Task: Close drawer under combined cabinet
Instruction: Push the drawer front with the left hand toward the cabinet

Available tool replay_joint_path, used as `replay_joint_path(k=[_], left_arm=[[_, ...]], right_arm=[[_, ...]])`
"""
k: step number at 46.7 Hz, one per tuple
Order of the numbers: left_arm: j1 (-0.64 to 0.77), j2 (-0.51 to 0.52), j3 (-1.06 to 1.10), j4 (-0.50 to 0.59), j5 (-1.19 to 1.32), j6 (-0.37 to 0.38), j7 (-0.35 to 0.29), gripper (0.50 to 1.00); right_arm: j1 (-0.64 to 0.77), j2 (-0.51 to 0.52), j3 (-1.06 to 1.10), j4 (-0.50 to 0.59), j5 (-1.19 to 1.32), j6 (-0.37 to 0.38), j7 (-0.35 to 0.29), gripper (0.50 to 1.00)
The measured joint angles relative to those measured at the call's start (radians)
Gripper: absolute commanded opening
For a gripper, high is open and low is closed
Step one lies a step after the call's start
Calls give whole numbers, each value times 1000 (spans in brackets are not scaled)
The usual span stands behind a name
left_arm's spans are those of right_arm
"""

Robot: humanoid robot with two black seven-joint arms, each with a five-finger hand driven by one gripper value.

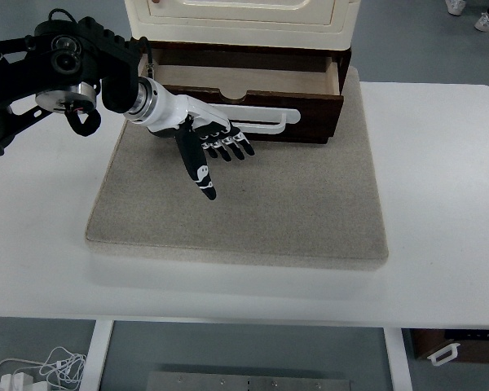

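A white table [440, 204] fills most of the frame, and a grey stone-like slab [253, 212] is laid on it. At the upper centre, a cream cabinet [244, 15] is placed on the slab's far edge. Under it, the dark brown drawer [253, 102] is seen pulled out, its white handle [265, 122] facing the lower part of the frame. The left hand [204, 138] is held in front of the drawer's left part, fingers [232, 147] stretched out and spread, nothing grasped.
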Motion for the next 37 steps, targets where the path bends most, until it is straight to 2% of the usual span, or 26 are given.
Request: replay_joint_path(k=[37], left_arm=[[-28,-85,-6,155,6,2,-5,994]], right_arm=[[0,0,0,0,0,0,0,952]])
